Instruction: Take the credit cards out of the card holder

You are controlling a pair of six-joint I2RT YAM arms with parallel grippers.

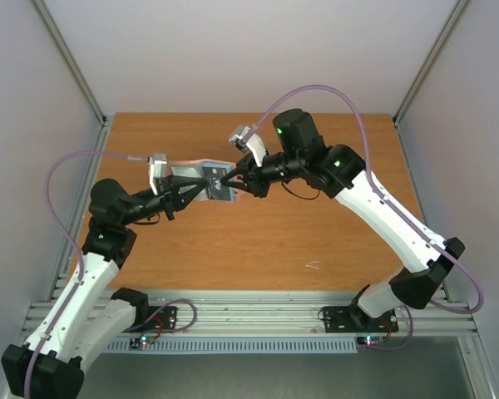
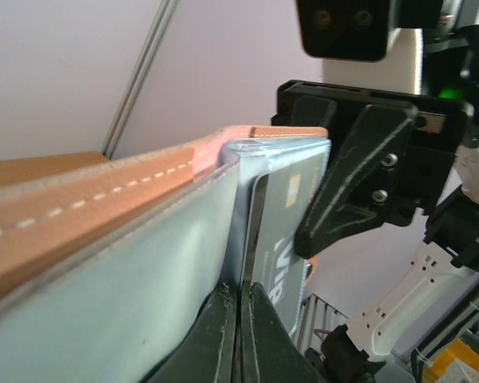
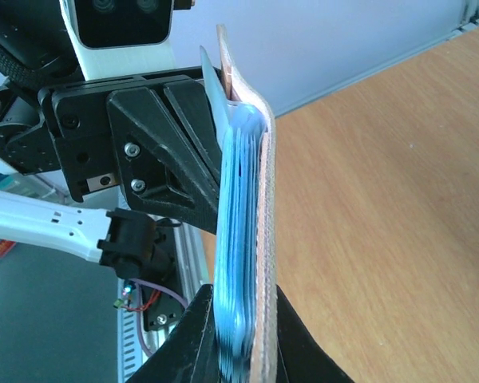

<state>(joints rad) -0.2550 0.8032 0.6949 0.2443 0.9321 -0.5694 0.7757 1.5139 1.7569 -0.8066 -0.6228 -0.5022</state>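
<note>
The card holder (image 1: 187, 173) is held in the air over the table between both grippers. Its taupe stitched outside (image 2: 88, 207) and light blue inside (image 2: 144, 295) fill the left wrist view. A dark grey card (image 2: 283, 239) with white letters stands out of it; it also shows in the top view (image 1: 219, 191). My left gripper (image 2: 241, 335) is shut on that card's edge beside the blue panel. My right gripper (image 3: 247, 343) is shut on the card holder (image 3: 265, 199), pinching its blue layers and taupe cover. I cannot pick out the blue and white cards.
The wooden table (image 1: 316, 233) lies below, with a small white mark (image 1: 313, 266) near its front right. Pale walls stand on three sides. A metal rail (image 1: 249, 312) runs along the near edge by the arm bases.
</note>
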